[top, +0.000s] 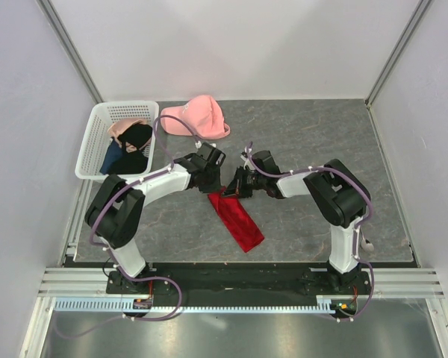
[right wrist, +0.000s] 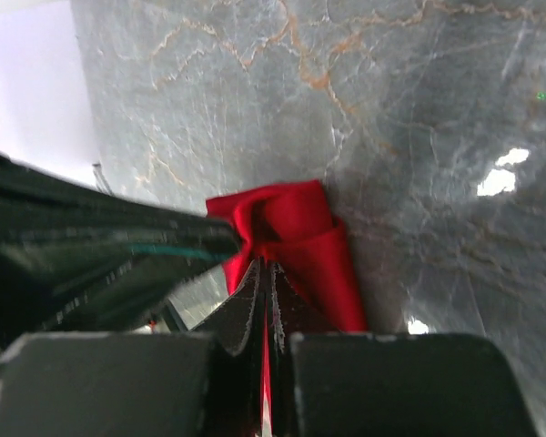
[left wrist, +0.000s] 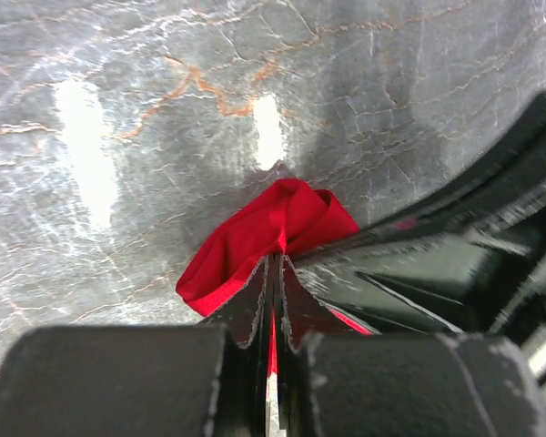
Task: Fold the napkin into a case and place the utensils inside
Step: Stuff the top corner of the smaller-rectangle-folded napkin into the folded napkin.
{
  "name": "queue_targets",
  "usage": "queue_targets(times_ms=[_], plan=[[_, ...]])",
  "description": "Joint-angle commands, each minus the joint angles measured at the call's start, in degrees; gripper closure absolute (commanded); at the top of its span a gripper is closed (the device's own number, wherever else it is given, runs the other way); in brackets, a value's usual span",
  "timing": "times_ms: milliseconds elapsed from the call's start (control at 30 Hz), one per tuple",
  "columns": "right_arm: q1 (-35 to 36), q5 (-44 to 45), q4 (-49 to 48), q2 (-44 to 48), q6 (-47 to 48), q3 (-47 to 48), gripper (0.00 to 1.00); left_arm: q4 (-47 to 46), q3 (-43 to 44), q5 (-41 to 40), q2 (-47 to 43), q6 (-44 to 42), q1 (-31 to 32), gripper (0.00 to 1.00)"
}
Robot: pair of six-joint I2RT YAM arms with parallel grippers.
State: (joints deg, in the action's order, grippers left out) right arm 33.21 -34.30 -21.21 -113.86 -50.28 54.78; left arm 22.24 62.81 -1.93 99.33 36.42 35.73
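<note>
Red napkin (top: 237, 221) clamped, left pincer (left wrist: 273, 269), right pincer (right wrist: 266, 273)

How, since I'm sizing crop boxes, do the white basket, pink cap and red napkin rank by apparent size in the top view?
1. white basket, clearly largest.
2 and 3. pink cap and red napkin look about alike: the cap is wider, the folded napkin is longer and partly covered, so I won't rank them.

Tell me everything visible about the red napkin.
The napkin is plain bright red soft cloth, folded into a narrow long strip that lies diagonally on the grey marbled table. Its far end is bunched up, pinched by the left claw and the right claw, both shut on it.
</note>
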Motion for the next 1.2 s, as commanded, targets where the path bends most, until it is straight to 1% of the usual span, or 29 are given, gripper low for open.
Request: queue_targets(times_ms=[0, 67, 100, 133, 267, 400, 533, 667, 833, 933, 1000, 1167], plan=[[-0.2, 1.6, 5.4, 3.8, 5.6, 0.1, 0.97, -0.5, -0.2, -2.6, -3.6, 1.3, -0.3, 0.92], [-0.2, 1.4, 5.5, 3.9, 6.0, -0.5, 0.97, -0.2, -0.3, -3.1, -4.3, 1.2, -0.4, 0.87], [-0.1, 1.4, 5.4, 4.0, 6.0, -0.7, 0.97, -0.1, -0.6, -3.2, -4.6, 1.3, -0.4, 0.82], [-0.3, 1.3, 4.8, 3.9, 5.9, -1.3, 0.97, 0.0, -0.8, -3.7, -5.2, 1.3, -0.4, 0.8], [0.0, 0.4, 3.8, 3.7, 5.4, -1.5, 0.97, 0.1, -2.5, -4.9, -8.4, 1.6, -0.4, 0.8], [0.2, 0.4, 3.7, 4.4, 5.3, -1.4, 0.98, 0.1, -5.1, -4.6, -10.7, 2.1, -0.4, 0.87], [0.9, 0.5, 3.6, 4.0, 4.9, -0.6, 0.98, -0.5, -6.3, -3.0, -8.7, 2.3, -0.3, 0.92], [2.2, 1.4, 3.4, 1.8, 4.3, 0.4, 0.98, -2.9, -7.0, -1.1, -6.3, 2.9, -0.2, 0.93], [5.0, 2.8, 1.1, -3.0, 2.4, 2.1, 0.99, -3.9, -6.7, -1.0, -4.8, 3.1, 0.2, 0.94], [6.1, 3.4, 0.1, -4.2, 1.2, 3.3, 0.99, -4.2, -6.9, -1.1, -4.0, 3.2, 0.4, 0.94], [5.9, 3.6, 1.6, -3.7, 2.3, 3.8, 1.0, -4.2, -7.1, -1.3, -3.4, 2.9, 0.4, 0.94], [5.5, 5.1, 8.5, 0.8, 7.8, 4.0, 0.99, -4.2, -7.4, -1.8, -4.9, 2.6, 0.4, 0.94]])
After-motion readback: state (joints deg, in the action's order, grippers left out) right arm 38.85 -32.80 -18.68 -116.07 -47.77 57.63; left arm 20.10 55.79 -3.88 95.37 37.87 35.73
